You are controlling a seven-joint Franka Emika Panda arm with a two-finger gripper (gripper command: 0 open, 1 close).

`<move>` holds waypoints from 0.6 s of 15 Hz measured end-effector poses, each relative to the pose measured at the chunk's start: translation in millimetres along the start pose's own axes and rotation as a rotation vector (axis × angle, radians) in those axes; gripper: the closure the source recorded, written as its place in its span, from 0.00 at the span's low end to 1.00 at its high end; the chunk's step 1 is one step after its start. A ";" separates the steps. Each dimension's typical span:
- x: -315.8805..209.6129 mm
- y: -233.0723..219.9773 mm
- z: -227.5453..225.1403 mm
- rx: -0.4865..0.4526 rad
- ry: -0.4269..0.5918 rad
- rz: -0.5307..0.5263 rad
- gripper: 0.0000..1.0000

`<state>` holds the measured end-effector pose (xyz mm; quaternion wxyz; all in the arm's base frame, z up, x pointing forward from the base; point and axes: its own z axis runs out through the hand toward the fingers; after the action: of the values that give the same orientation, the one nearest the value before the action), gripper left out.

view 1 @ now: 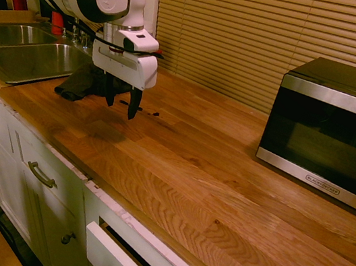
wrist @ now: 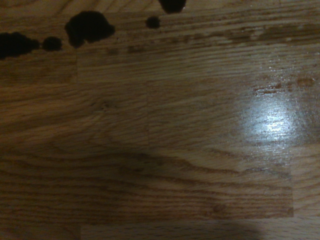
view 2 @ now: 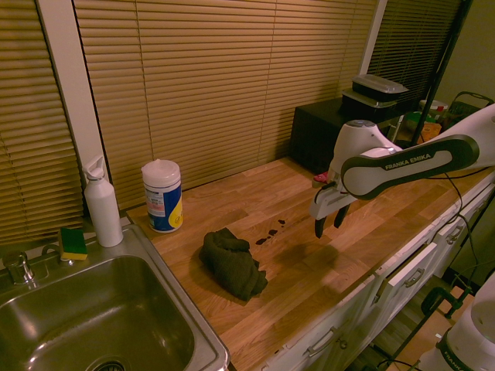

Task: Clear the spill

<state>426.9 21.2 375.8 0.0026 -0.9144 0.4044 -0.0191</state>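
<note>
Counter point(view 1: 221, 202): wooden butcher-block top, bare grain across most of it, white cabinets below.

Spill point(view 2: 268, 232): a short line of small dark blots on the counter, just beside the cloth on the side away from the sink. In the wrist view the blots point(wrist: 87, 26) show as several dark patches of differing size, strung along one plank.

Cloth point(view 2: 232, 263): dark, crumpled in a heap on the counter, between the sink and the spill; nothing touches it.

Gripper point(view 1: 120, 101): hangs above the counter, pointing straight down, near the spill and clear of the wood — its shadow falls on the boards beneath. The two dark fingers point(view 1: 133, 104) stand apart, with nothing between them.

Sink point(view 2: 116, 325): steel basin let into the counter, at the end beyond the cloth.

Wipes tub point(view 2: 162, 195): white cylinder with blue and yellow label, upright at the back of the counter, near the sink's corner.

Bottle point(view 2: 101, 202): white, upright, just beside the sink's rear rim.

Sponge point(view 2: 73, 243): yellow and green, on the sink's rear ledge, beside the bottle.

Microwave point(view 1: 335, 132): black and steel, on the counter well apart from the sink, door shut.

Blinds point(view 2: 209, 85): slatted, closed, along the wall behind the counter.
</note>
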 end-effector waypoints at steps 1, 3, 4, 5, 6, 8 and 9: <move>0.0 -0.1 0.7 -0.001 -0.001 0.000 0.00; -1.3 -1.4 0.8 -0.001 0.000 -0.004 0.00; -3.2 -3.7 0.1 0.002 0.002 -0.011 0.00; -5.3 -7.3 -1.9 0.006 0.007 -0.020 0.00; -7.8 -11.7 -4.7 0.010 0.012 -0.031 0.00; -16.2 -23.9 -11.8 0.022 0.023 -0.057 0.00; -21.1 -30.9 -16.2 0.031 0.028 -0.065 0.00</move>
<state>435.0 57.8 392.0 0.0102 -0.9266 0.3740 -0.0384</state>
